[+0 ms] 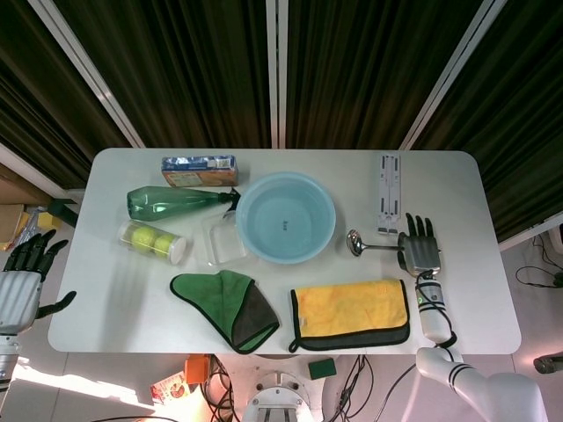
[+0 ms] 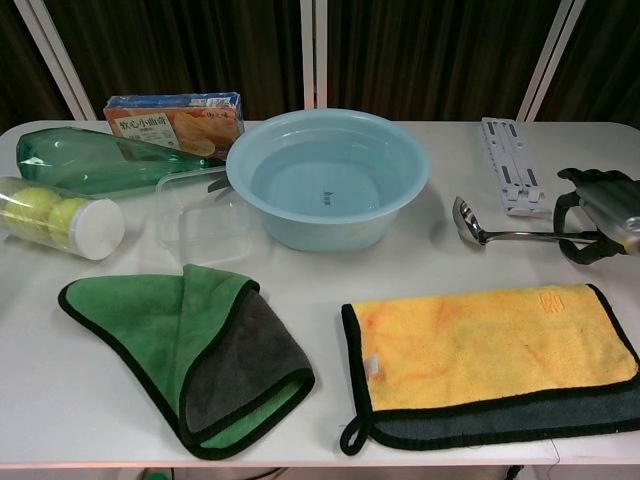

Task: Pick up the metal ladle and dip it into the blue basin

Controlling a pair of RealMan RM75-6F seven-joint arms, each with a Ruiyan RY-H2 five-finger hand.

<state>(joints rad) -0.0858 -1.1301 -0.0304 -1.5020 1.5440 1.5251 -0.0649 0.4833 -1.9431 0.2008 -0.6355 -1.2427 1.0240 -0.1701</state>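
Note:
The metal ladle [image 1: 356, 243] [image 2: 467, 222] lies on the white table [image 1: 493, 290] to the right of the blue basin [image 1: 286, 218] [image 2: 330, 175], its bowl toward the basin and its handle running right. My right hand [image 1: 420, 248] [image 2: 597, 225] sits over the handle's end, and in the chest view its dark fingers [image 2: 572, 232] curl down around the handle. The ladle still rests on the table. The basin holds a little water. My left hand [image 1: 22, 274] hangs beyond the table's left edge with fingers apart and nothing in it.
A white folding stand [image 1: 389, 192] lies behind the right hand. A yellow towel [image 1: 350, 309] lies in front of the ladle and a green towel [image 1: 227, 308] front left. A clear box [image 1: 223, 239], green bottle [image 1: 176, 200], ball tube [image 1: 151, 240] and snack box [image 1: 199, 169] crowd the basin's left.

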